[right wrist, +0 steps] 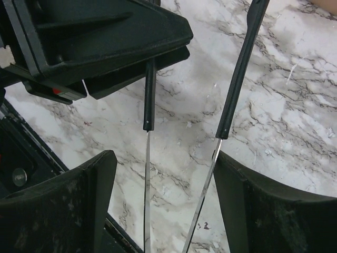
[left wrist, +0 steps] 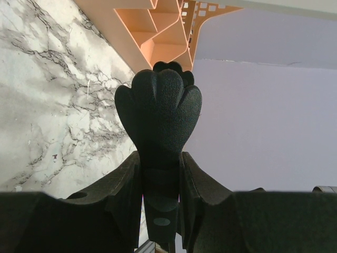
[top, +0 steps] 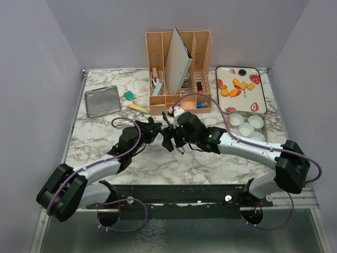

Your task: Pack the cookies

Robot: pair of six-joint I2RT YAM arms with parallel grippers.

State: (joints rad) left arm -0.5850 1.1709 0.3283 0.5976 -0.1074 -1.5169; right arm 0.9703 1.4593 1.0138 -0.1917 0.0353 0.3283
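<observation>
Arms [top: 100, 168] angled inward, left gripper [left wrist: 160, 161] clamping tongs [left wrist: 158, 110], right gripper [right wrist: 166, 158] splayed astride them

The table [top: 95, 132] beneath my arms was a white top veined in grey, like marble, walled in by pale panels on three sides. At its back centre stood a peach desk organizer [top: 157, 101], set straight on the top. To my left of it lay a shallow grey metal tray [top: 101, 101], with a small teal block [top: 128, 95] and a yellowish stick [top: 138, 108] between the two, each apart from the other. At the back right lay a strawberry-print tray [top: 239, 105], and just in front of it, touching or nearly so, a metal tin [top: 265, 126]. A black rail [top: 179, 192] ran along the near edge.
</observation>
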